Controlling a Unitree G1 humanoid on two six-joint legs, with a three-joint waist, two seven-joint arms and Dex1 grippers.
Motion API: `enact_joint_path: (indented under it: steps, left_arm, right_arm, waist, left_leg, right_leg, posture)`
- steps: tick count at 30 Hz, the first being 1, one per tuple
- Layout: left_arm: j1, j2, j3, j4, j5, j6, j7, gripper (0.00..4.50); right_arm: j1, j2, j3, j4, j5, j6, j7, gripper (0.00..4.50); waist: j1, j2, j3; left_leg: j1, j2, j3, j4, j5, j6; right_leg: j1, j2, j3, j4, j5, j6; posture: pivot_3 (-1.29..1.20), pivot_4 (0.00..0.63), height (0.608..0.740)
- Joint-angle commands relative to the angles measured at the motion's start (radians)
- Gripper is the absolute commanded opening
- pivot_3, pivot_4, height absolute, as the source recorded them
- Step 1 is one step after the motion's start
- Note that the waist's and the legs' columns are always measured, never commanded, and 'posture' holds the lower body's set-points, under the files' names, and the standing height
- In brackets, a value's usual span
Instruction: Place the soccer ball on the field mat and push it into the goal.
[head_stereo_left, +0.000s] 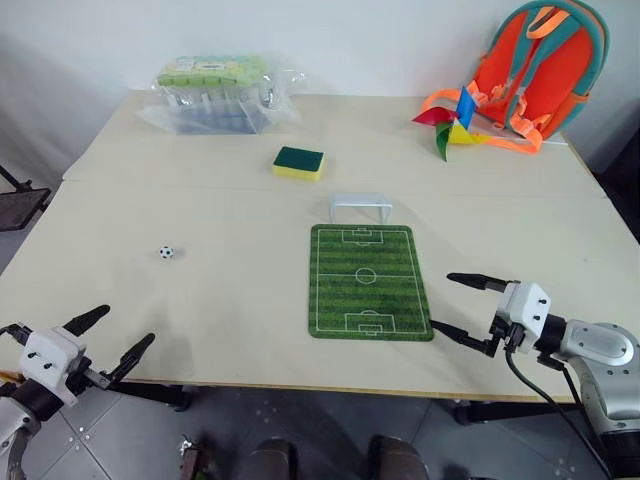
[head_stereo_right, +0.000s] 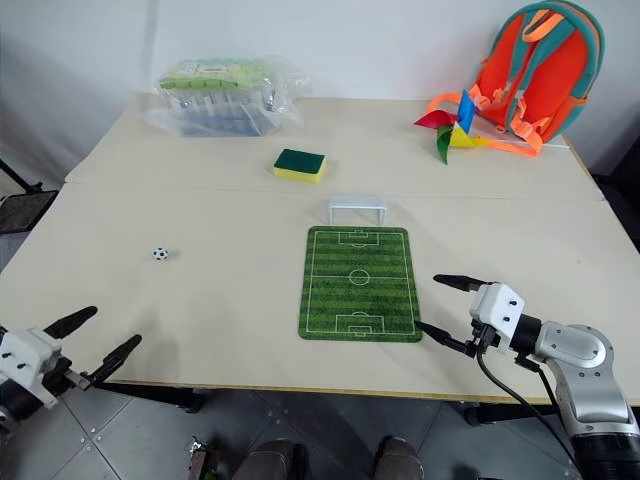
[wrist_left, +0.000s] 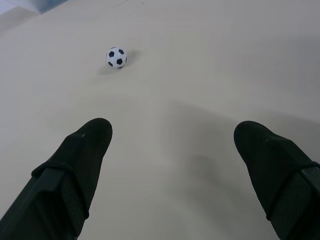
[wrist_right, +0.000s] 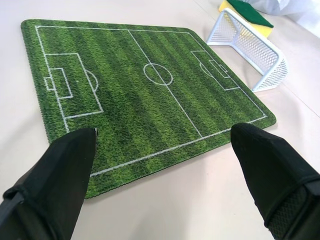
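The tiny black-and-white soccer ball (head_stereo_left: 166, 252) rests on the bare table left of the field mat (head_stereo_left: 367, 280), a green striped mat with white pitch lines. At the mat's far end stands the small white goal (head_stereo_left: 361, 207). My left gripper (head_stereo_left: 122, 338) hovers open at the table's near left edge, well short of the ball (wrist_left: 116, 57), which lies ahead of its fingers (wrist_left: 82, 150). My right gripper (head_stereo_left: 452, 302) is open too, just right of the mat's near right corner, pointing left across the mat's near part.
A green-and-yellow sponge (head_stereo_left: 299, 162) lies beyond the goal. A clear plastic package (head_stereo_left: 215, 92) sits at the far left of the table, and an orange backpack (head_stereo_left: 540, 62) with a colourful pinwheel (head_stereo_left: 450, 122) at the far right.
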Motion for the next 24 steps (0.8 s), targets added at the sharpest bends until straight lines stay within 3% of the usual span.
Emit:
enact_joint_path:
  steps: [1, 7, 12, 16, 24]
  left_arm:
    - [0.000, 0.007, 0.016, -0.025, -0.024, 0.000, 0.002, 4.48]
    - [0.058, -0.037, 0.129, -0.006, -0.168, 0.085, 0.018, 4.48]
    - [0.101, -0.101, 0.224, 0.037, -0.205, 0.072, 0.073, 4.48]
    - [0.152, -0.228, 0.332, 0.066, -0.277, 0.063, 0.172, 4.48]
    - [0.064, -0.252, 0.234, -0.144, -0.329, 0.173, 0.267, 4.48]
  right_arm:
    - [0.002, 0.001, 0.001, -0.002, 0.029, -0.025, 0.043, 4.50]
    - [-0.007, 0.074, 0.020, -0.144, 0.216, 0.124, 0.079, 4.50]
    - [-0.010, 0.143, 0.013, -0.232, 0.314, 0.160, 0.096, 4.50]
    - [-0.043, 0.211, -0.003, -0.214, 0.328, 0.103, 0.092, 4.50]
    - [-0.118, 0.194, -0.067, -0.025, 0.273, -0.014, 0.135, 4.50]
  waist:
    - [0.000, 0.000, 0.000]
    - [-0.007, 0.000, 0.000]
    - [-0.002, 0.000, 0.000]
    - [0.002, -0.002, -0.001]
    - [0.027, -0.004, -0.002]
  left_leg:
    - [0.000, 0.000, 0.000, 0.000, 0.000, 0.000]
    - [0.000, 0.002, 0.002, 0.000, -0.001, -0.001]
    - [0.001, 0.009, 0.005, 0.001, -0.004, -0.004]
    - [0.001, 0.011, 0.006, 0.002, -0.006, -0.004]
    - [0.000, 0.012, 0.006, 0.005, -0.006, -0.004]
  right_leg:
    - [-0.001, 0.000, 0.001, 0.000, 0.000, 0.000]
    - [-0.002, 0.002, 0.002, 0.000, 0.000, 0.000]
    - [-0.003, 0.009, 0.005, -0.001, 0.001, -0.002]
    - [-0.003, 0.012, 0.007, -0.002, 0.001, -0.004]
    - [-0.004, 0.013, 0.007, -0.001, 0.002, -0.006]
  posture:
    - [0.00, 0.150, 0.740]
    - [0.00, 0.150, 0.740]
    - [0.00, 0.150, 0.740]
    - [0.00, 0.150, 0.740]
    - [0.00, 0.150, 0.740]
